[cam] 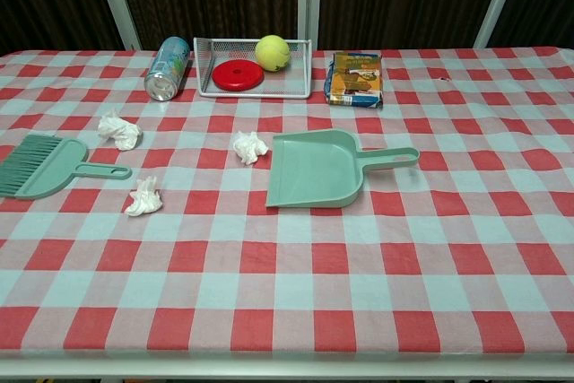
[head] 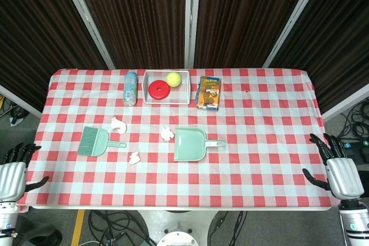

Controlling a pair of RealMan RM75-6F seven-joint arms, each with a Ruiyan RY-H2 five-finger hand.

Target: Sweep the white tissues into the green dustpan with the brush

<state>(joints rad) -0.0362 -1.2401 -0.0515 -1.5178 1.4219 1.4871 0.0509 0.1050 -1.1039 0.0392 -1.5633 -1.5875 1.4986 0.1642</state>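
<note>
The green dustpan [head: 191,144] [cam: 320,168] lies mid-table, its handle pointing right. A green brush [head: 95,142] [cam: 45,166] lies at the left, bristles to the left. Three crumpled white tissues lie on the cloth: one [head: 118,124] [cam: 119,129] behind the brush handle, one [head: 167,133] [cam: 249,146] just left of the dustpan, one [head: 134,157] [cam: 144,196] nearer the front. My left hand [head: 14,168] hangs open off the table's left front corner. Beyond the right front corner my right hand [head: 334,165] is open too. Neither hand shows in the chest view.
Red-and-white checked cloth [head: 259,142] covers the table. At the back stand a white wire tray [head: 146,84] [cam: 202,73] with a red disc [head: 158,89] and a yellow ball [head: 173,79], a lying can [head: 130,87] [cam: 168,67], and a snack box [head: 210,92] [cam: 356,78].
</note>
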